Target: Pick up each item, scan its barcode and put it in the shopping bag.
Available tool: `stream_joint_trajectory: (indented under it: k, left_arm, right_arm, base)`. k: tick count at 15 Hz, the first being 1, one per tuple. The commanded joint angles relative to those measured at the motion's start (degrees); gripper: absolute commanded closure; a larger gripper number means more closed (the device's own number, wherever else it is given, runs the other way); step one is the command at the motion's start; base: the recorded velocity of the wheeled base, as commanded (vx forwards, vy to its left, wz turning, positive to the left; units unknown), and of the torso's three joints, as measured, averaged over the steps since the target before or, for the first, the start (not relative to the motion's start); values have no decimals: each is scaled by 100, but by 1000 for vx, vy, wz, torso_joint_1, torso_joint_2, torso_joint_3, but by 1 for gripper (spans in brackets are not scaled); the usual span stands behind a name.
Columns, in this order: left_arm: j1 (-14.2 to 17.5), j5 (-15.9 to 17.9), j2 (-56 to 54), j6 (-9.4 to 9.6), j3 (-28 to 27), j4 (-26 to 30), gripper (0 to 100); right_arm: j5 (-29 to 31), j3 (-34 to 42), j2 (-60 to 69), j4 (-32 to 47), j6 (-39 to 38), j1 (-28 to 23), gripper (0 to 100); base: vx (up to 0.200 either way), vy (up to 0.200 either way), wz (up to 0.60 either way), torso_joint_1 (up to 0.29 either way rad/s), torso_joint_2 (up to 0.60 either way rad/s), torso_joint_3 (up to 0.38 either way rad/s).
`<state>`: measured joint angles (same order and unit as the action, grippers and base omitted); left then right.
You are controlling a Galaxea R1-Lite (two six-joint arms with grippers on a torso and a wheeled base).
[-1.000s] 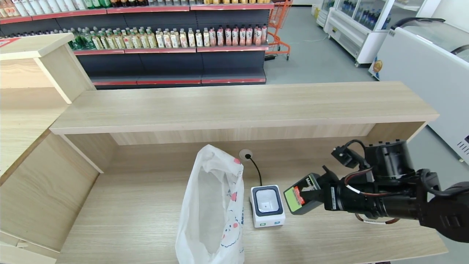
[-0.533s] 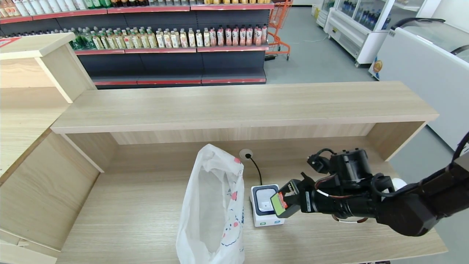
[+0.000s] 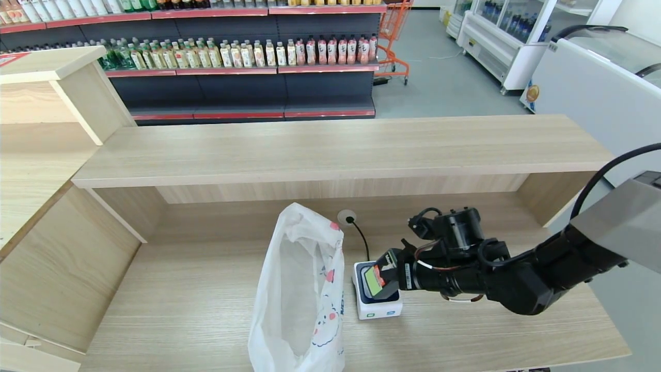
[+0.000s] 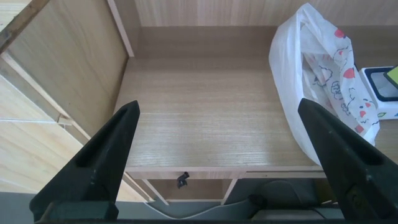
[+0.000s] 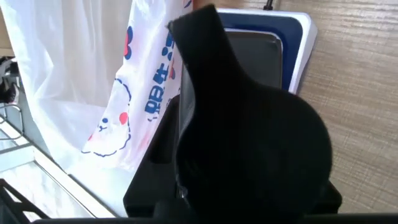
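Observation:
My right gripper point(image 3: 390, 276) is shut on a small dark box point(image 3: 373, 281) with a green and red label. It holds the box just over the white barcode scanner point(image 3: 379, 306), label side turned toward the bag. The white plastic shopping bag point(image 3: 299, 289) stands open just left of the scanner. In the right wrist view the dark box point(image 5: 249, 143) covers most of the scanner point(image 5: 264, 43), with the bag point(image 5: 93, 93) beside it. My left gripper point(image 4: 217, 155) hangs open above the counter's near-left part, away from the bag point(image 4: 323, 93) and the scanner point(image 4: 385, 93).
The scanner's black cable point(image 3: 361, 237) runs back to a grommet in the desk. A raised wooden counter top point(image 3: 335, 150) overhangs the back of the desk point(image 3: 181, 310). A wooden side wall point(image 3: 62, 268) closes the left. Shop shelves and freezers stand beyond.
My right arm has carried the dark box leftward and lower, from right of the scanner to directly over its window. The bag and scanner have stayed put.

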<state>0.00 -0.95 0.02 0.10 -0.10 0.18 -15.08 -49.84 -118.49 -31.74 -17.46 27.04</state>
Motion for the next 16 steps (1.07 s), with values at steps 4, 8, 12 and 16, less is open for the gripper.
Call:
stream_joint_trajectory:
  k: [4,8,12,16]
  left_arm:
    - [0,-2,-2,-1,1,-1,0]
    - [0,-2,-2,-1,1,-1,0]
    - [0,-2,-2,-1,1,-1,0]
    - [0,-2,-2,-1,1,-1,0]
  right_arm:
    - [23,-149,-271,2,-3,56,100]
    - [23,-158,-253,-7,-21,91,100]
    - [-4,-334,819,-34,-478,30,100]
    - [515,273,2155,415,2449,-428,100]
  base:
    - [0,0,0,0,0,0]
    - [0,0,0,0,0,0]
    - [0,0,0,0,0,0]
    - [0,0,0,0,0,0]
